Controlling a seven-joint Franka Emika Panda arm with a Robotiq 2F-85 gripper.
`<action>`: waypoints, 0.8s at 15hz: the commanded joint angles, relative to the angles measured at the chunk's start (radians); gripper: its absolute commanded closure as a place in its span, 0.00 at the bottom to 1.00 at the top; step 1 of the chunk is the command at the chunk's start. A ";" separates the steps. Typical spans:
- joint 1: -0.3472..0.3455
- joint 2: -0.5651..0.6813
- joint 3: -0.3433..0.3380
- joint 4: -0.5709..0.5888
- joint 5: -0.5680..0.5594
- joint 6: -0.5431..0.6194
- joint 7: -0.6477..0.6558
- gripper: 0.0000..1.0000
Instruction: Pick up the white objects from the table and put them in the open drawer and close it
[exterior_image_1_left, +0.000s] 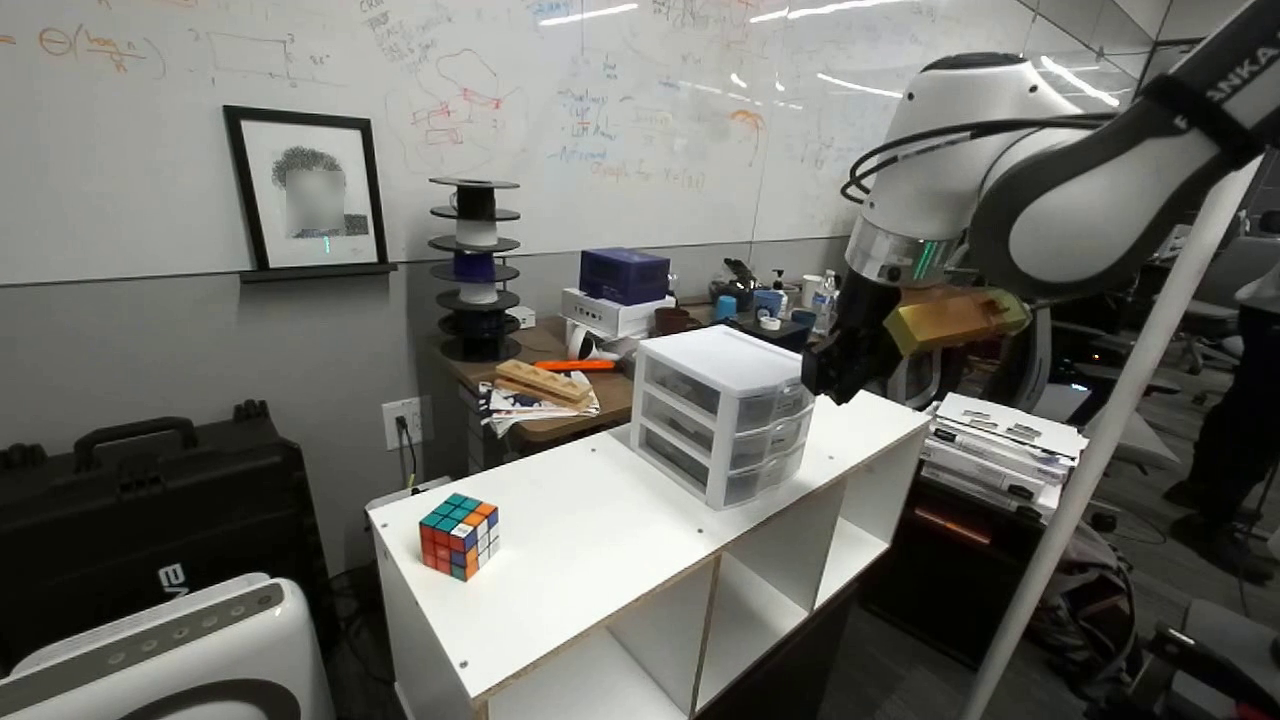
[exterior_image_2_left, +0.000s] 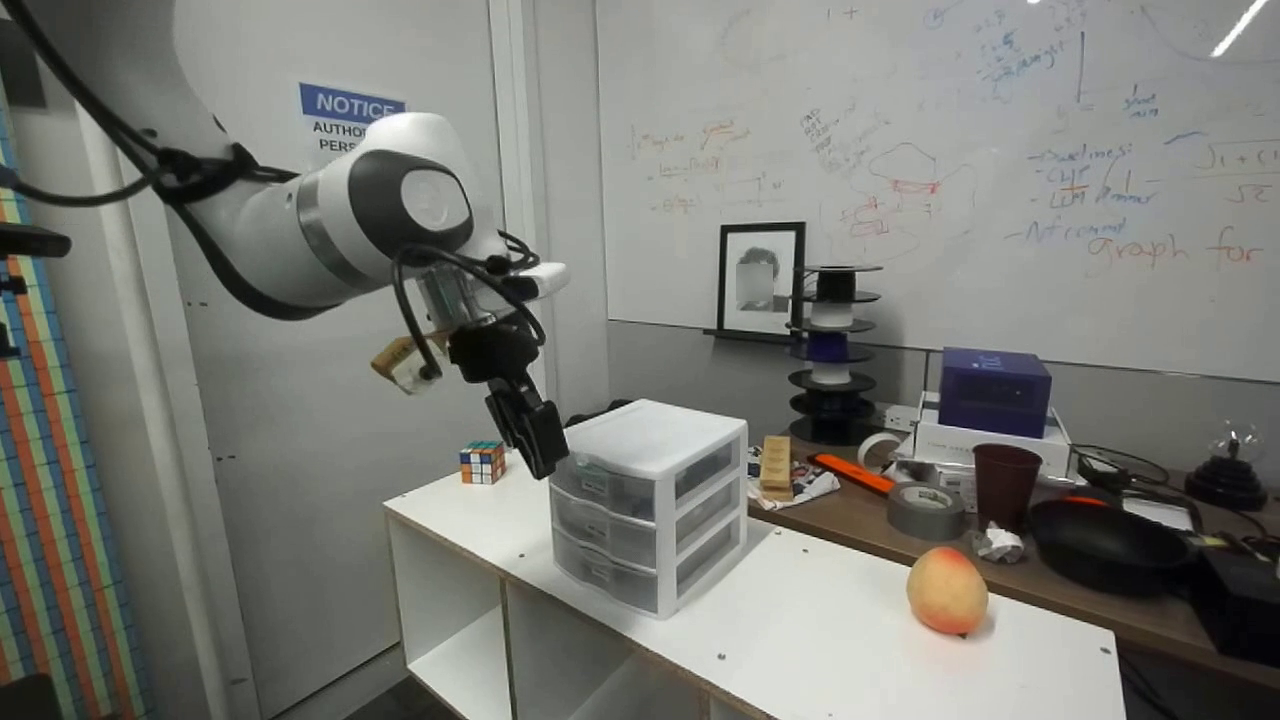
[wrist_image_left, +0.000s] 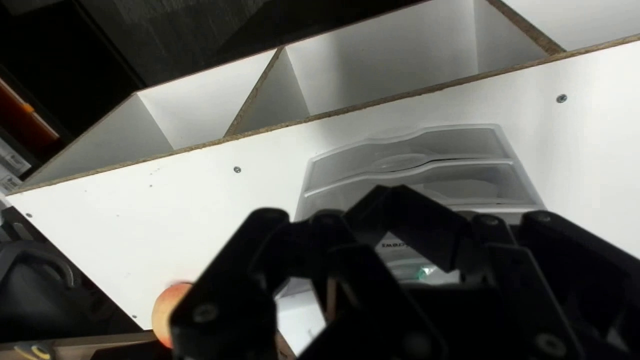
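Fingers (exterior_image_2_left: 538, 438), seemingly pressed together, are held just beside the top drawer (exterior_image_2_left: 615, 492), which should probably be pushed home squarely at mid-front, while no white objects can be made out near the fingers.

I can't read the whole notice sign (exterior_image_2_left: 345, 115) behind the arm (exterior_image_2_left: 285, 240), and the framed portrait (exterior_image_1_left: 312, 190) is blurred over its face. In the wrist view, the gripper (wrist_image_left: 391, 196) covers much of the drawer unit (wrist_image_left: 430, 172) and part of the peach (wrist_image_left: 166, 310).
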 joint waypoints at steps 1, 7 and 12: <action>-0.010 -0.128 0.033 0.006 0.127 -0.148 -0.148 0.93; -0.033 -0.188 0.065 0.040 0.151 -0.290 -0.233 0.76; -0.035 -0.227 0.071 0.042 0.167 -0.342 -0.282 0.58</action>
